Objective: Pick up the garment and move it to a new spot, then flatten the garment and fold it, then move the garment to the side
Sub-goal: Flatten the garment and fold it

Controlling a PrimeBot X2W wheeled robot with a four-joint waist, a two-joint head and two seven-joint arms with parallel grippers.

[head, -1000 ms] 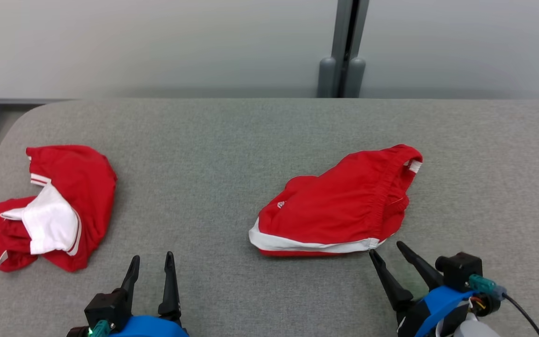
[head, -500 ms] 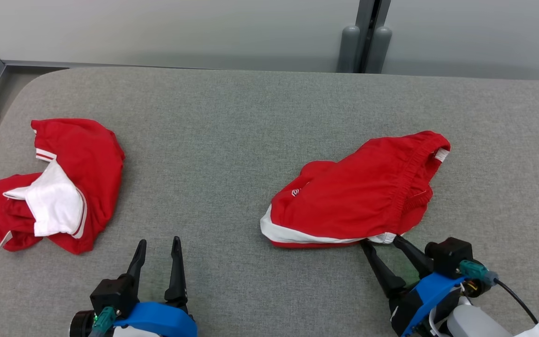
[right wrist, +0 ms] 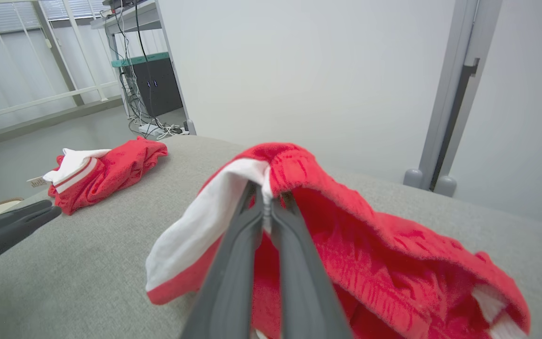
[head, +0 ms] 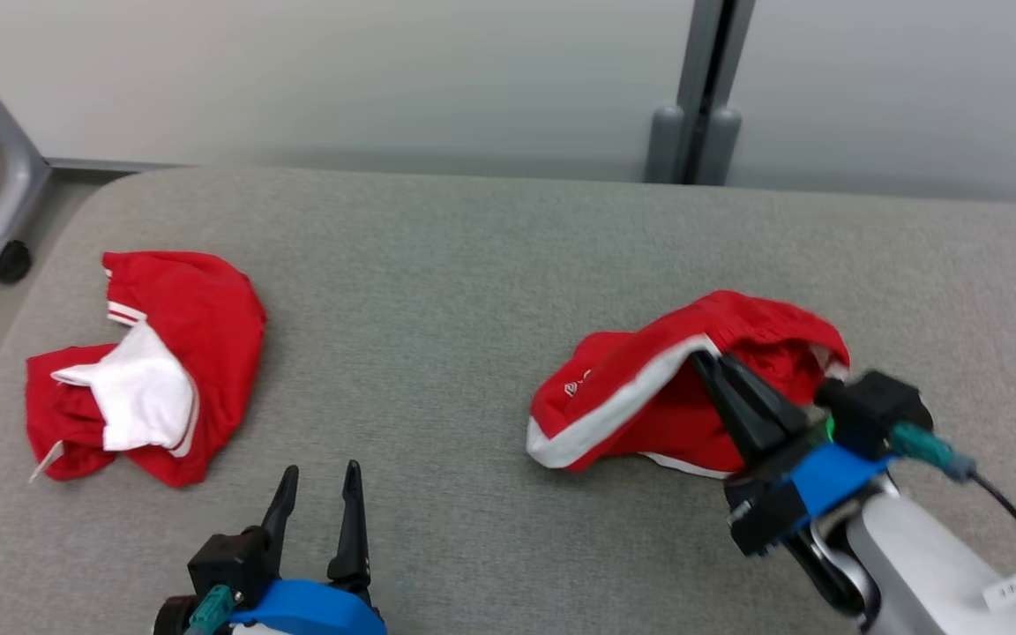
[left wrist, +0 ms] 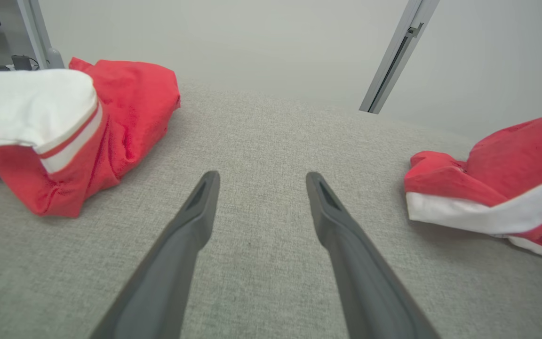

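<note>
Right gripper (head: 707,360) clamps the garment (head: 631,392) by its white hem; left gripper (head: 321,469) stands wide.

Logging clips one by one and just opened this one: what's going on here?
The right gripper has its jaws shut on the white-trimmed hem of the red garment, holding that edge up while the rest lies on the grey table. The left gripper hangs open above bare table. A second red and white garment sits crumpled on the table's left side.
</note>
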